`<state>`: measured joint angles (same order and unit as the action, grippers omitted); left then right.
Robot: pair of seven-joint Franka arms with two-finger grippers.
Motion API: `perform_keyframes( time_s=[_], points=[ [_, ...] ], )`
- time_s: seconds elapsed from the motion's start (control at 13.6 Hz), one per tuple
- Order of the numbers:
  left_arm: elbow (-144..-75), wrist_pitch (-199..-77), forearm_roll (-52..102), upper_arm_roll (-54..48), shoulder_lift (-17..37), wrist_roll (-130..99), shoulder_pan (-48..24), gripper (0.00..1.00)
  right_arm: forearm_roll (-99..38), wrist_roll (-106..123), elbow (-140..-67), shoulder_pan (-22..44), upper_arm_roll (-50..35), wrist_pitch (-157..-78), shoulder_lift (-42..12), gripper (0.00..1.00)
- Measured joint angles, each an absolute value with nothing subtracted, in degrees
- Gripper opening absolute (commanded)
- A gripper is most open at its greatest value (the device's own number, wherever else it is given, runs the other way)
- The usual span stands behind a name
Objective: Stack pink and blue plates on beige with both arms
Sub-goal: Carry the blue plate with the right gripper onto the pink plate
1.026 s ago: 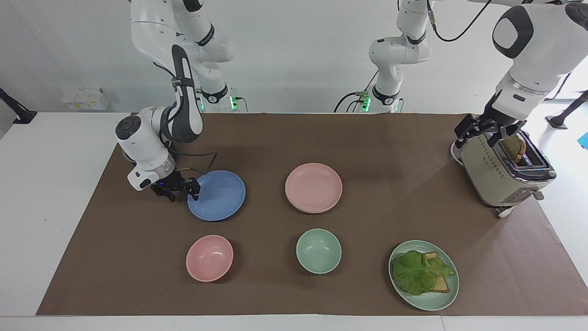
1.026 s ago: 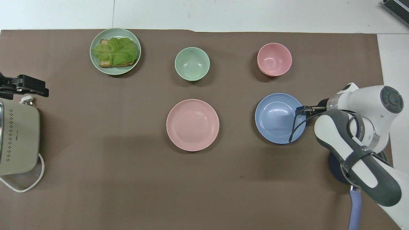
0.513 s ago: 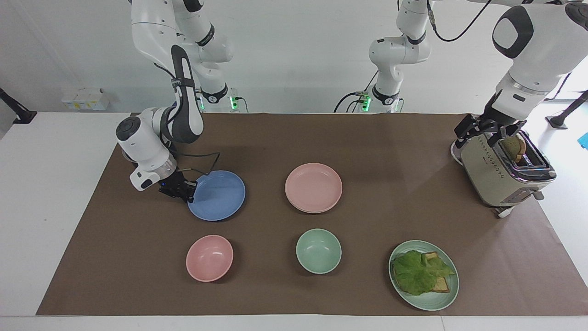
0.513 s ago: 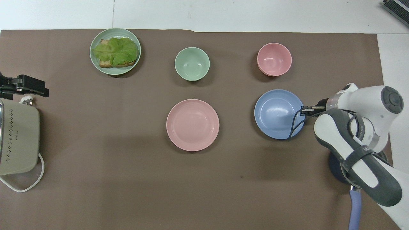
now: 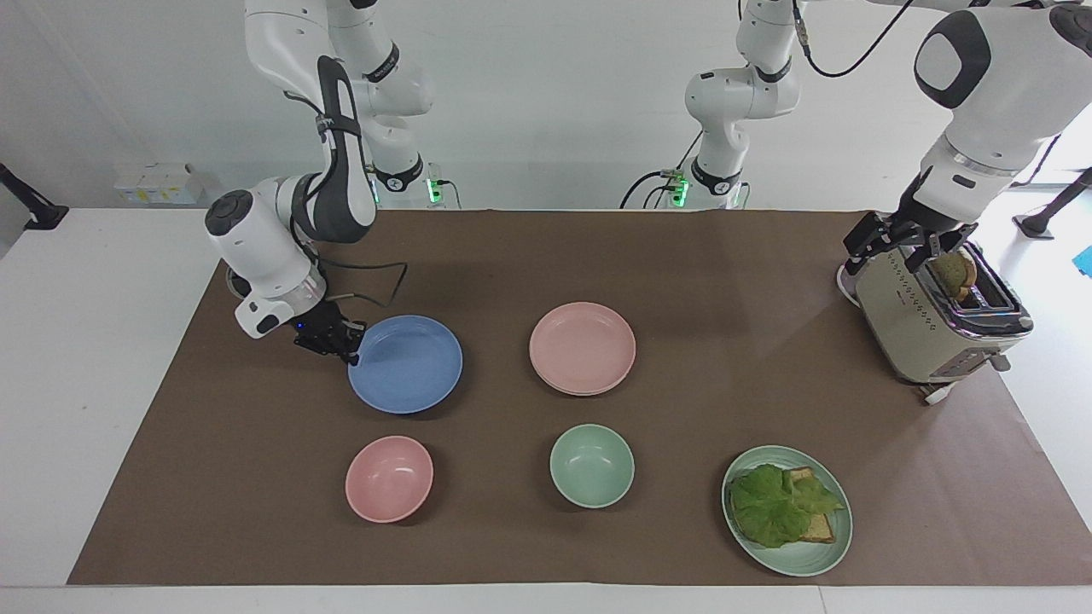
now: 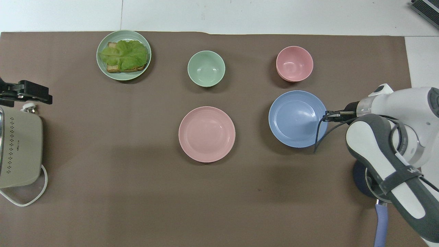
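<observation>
My right gripper [image 5: 351,348] is shut on the rim of the blue plate [image 5: 408,365], on its edge toward the right arm's end of the table. The plate hangs slightly off the brown mat, with a shadow under it. In the overhead view the right gripper [image 6: 325,116] pinches that same edge of the blue plate [image 6: 295,119]. The pink plate [image 5: 583,345] [image 6: 206,133] lies at the mat's middle, and a thin second rim shows under its edge. The beige plate is otherwise hidden. My left gripper [image 5: 920,245] waits open over the toaster.
A cream toaster [image 5: 930,320] with a bread slice in it stands at the left arm's end. A pink bowl [image 5: 389,478], a green bowl [image 5: 591,466] and a green plate [image 5: 823,546] with lettuce on toast lie farther from the robots than the plates.
The right gripper closed on the blue plate's rim and raised it off the mat, shifting it a little toward the pink plate. The left arm has not moved.
</observation>
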<state>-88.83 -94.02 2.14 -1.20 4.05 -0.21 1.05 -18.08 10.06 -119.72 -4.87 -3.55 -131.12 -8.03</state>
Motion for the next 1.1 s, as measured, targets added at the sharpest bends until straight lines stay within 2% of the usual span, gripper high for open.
perform_keyframes(
  time_s=[0.22,0.44,0.73,0.95,1.1],
  points=[
    [-88.83,-94.02,2.14,-1.2,4.05,-0.21,1.05,1.0,-22.22,10.42,-119.6,-2.19,-3.66,-127.08,-3.96,0.0],
    [-88.83,-94.02,2.14,-1.2,4.05,-0.21,1.05,1.0,-22.58,8.96,-119.73,3.13,-3.74,-126.82,-2.76,0.0],
    [-88.83,-94.02,2.14,-1.2,4.05,-0.21,1.05,1.0,-22.63,0.09,-120.32,10.6,-3.82,-131.09,-3.57,0.0],
    [-88.83,-94.01,2.14,-1.2,4.05,-0.21,1.05,1.0,-22.63,-8.17,-120.69,17.82,-3.93,-136.42,-6.18,0.0],
    [-88.82,-94.01,2.14,-1.2,4.05,-0.21,1.05,1.0,-22.63,-10.22,-120.78,19.78,-3.93,-138.74,-7.99,0.0]
  ],
)
